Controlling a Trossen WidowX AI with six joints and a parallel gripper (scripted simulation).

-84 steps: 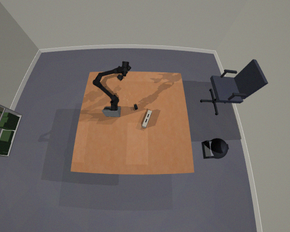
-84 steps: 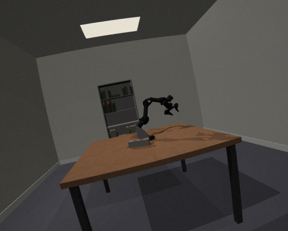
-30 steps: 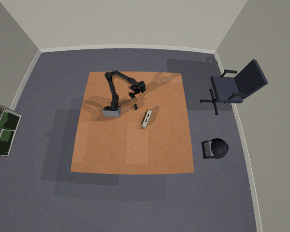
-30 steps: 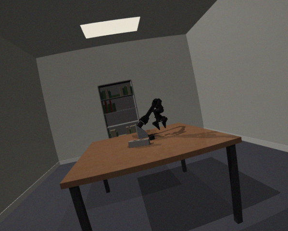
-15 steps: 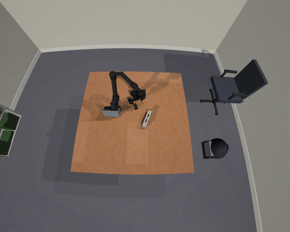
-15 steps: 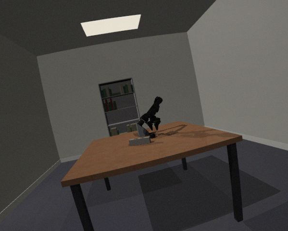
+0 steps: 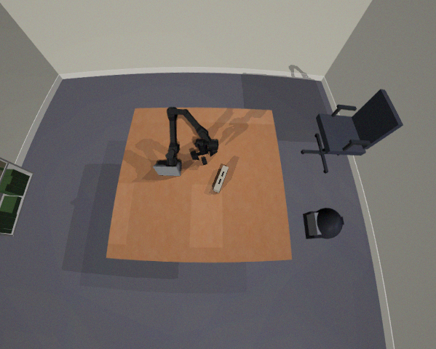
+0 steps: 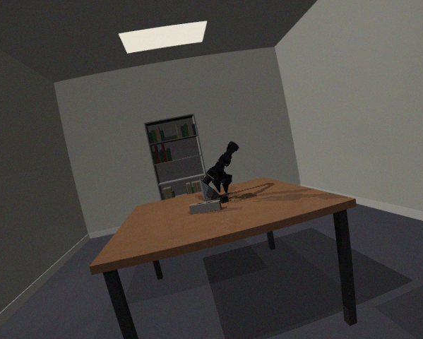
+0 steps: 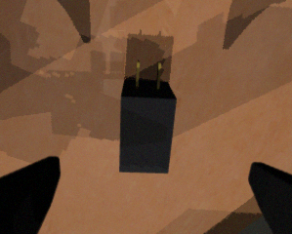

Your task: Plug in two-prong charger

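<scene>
The black two-prong charger block (image 7: 204, 161) (image 8: 224, 199) (image 9: 146, 134) lies on the brown rectangular table (image 7: 244, 225) (image 8: 167, 233), just beside the long pale power strip (image 7: 220, 179) (image 8: 205, 207) — unplugged; above the charger, the black two-fingered gripper (image 7: 202, 153) (image 8: 222, 191) (image 9: 156, 169) stands wide, holding nothing.

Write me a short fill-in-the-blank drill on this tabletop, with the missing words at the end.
1. In the wrist view, the charger shows ____ metal prongs.
2. The jaws stand ____, with nothing between them.
3. The top face of the power strip shows ____ dark outlets.
4. Beyond the table, the exterior view shows a tall ____ holding books.

Missing words: two; open; two; bookshelf
</scene>
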